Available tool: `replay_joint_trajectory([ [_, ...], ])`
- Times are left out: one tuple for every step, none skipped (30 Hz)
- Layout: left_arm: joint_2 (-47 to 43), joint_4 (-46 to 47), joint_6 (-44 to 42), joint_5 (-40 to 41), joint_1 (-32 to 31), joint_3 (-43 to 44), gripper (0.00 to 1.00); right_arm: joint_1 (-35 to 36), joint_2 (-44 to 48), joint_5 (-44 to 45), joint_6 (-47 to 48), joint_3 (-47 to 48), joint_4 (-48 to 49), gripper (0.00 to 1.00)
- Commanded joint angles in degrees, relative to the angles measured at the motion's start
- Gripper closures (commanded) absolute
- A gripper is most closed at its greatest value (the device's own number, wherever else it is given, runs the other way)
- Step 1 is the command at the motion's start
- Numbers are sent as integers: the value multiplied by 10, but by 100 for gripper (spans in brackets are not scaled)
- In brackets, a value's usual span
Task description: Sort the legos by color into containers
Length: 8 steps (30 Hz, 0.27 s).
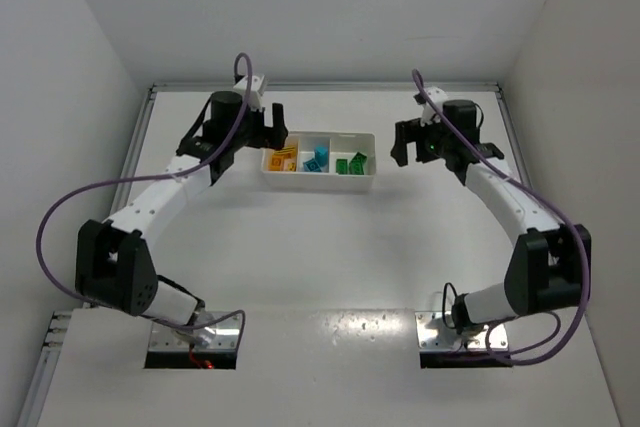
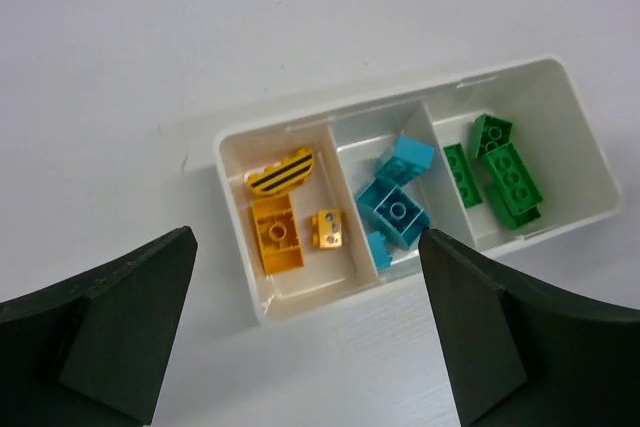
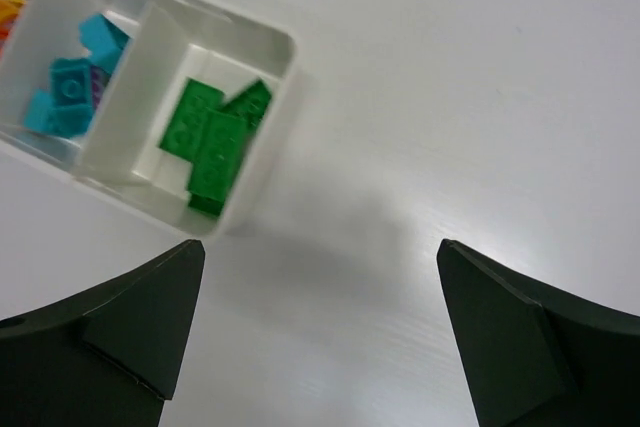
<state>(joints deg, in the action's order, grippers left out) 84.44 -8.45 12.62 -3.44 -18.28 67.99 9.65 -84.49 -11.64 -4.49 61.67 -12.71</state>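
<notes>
We see the white tray (image 1: 320,184) toward the far side of the table (image 1: 330,257): yellow legos (image 2: 280,234) in its left compartment, cyan legos (image 2: 397,209) in the middle, green legos (image 2: 507,182) on the right. Our left gripper (image 2: 305,242) hangs spread wide and empty over the tray's left end; the right gripper (image 3: 320,247), equally wide and empty, sits just off its right end.

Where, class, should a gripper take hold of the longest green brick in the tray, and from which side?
Probably across its two long sides, from straight above: the green brick lies flat, studs up, and the tray walls block any sideways approach.
</notes>
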Motion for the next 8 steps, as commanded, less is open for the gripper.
replay_joint_trajectory([
  [-45, -9, 2, 45, 4, -54, 0, -32, 66, 19, 18, -60, 9, 0],
  [-52, -9, 8, 53, 4, -65, 0, -38, 75, 19, 19, -72, 9, 0],
  [-59, -9, 8, 59, 4, -81, 0, -52, 84, 19, 19, -93, 9, 0],
  [-66, -9, 8, 66, 4, -89, 0, -58, 96, 19, 24, -110, 9, 0],
  [-76, -9, 8, 66, 4, -97, 0, -64, 101, 13, 24, -117, 9, 0],
  [-76, -2, 8, 66, 4, -108, 0, -69, 107, 13, 30, -124, 9, 0],
  [-85, -2, 8, 66, 4, -109, 0, -78, 107, 13, 30, -129, 9, 0],
  [-85, -2, 1, 73, 4, -109, 0, -78, 114, 7, 30, -129, 9, 0],
])
